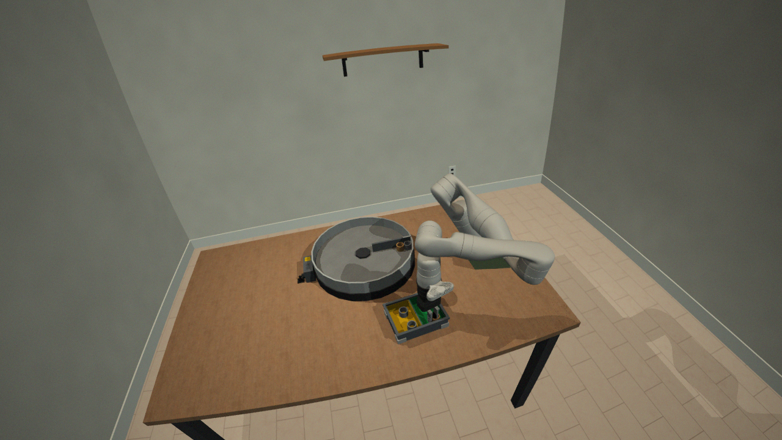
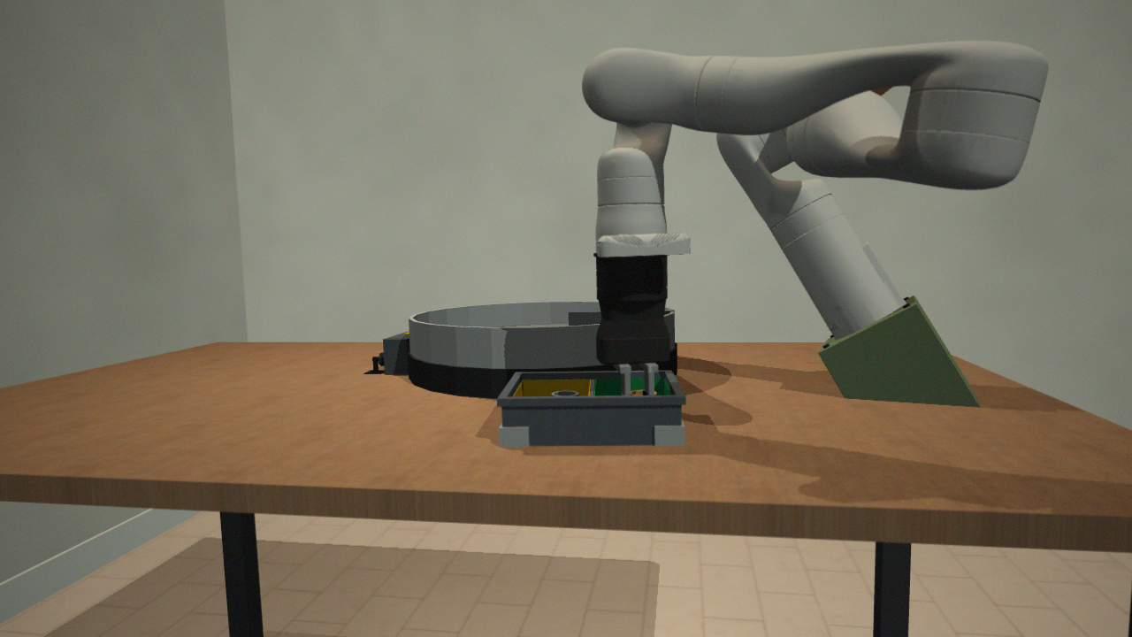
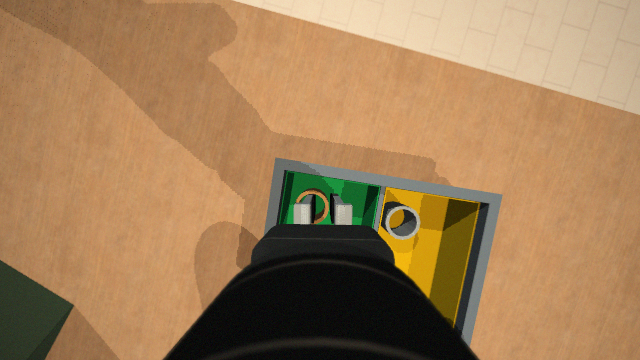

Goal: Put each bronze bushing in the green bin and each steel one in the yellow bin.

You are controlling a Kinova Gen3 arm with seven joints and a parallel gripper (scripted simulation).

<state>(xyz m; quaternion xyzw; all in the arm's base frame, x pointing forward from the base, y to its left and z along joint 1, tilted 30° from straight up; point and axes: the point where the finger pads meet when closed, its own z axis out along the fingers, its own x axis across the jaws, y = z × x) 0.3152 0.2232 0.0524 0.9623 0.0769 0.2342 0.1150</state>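
Note:
My gripper (image 1: 432, 315) (image 2: 638, 389) (image 3: 322, 203) is low in the green bin (image 1: 420, 313) (image 2: 609, 386) (image 3: 360, 194), its fingers parted. A bronze bushing (image 3: 327, 207) stands upright there, with the left finger of the wrist view inside its ring and the right finger just outside, a small gap from the wall. A steel bushing (image 1: 402, 316) (image 3: 417, 226) and another steel bushing (image 1: 412, 329) are in the yellow bin (image 1: 398, 324) (image 2: 538, 387) (image 3: 429, 206). On the turntable (image 1: 341, 243), a bronze bushing (image 1: 399, 248) and a steel bushing (image 1: 407, 245) sit side by side near the right rim.
A dark vane (image 1: 385, 245) crosses the turntable beside those two bushings. A grey tray wall (image 2: 589, 425) (image 3: 390, 178) surrounds both bins. A small box (image 1: 308, 270) is at the turntable's left. The arm's green base block (image 2: 894, 365) is at the right.

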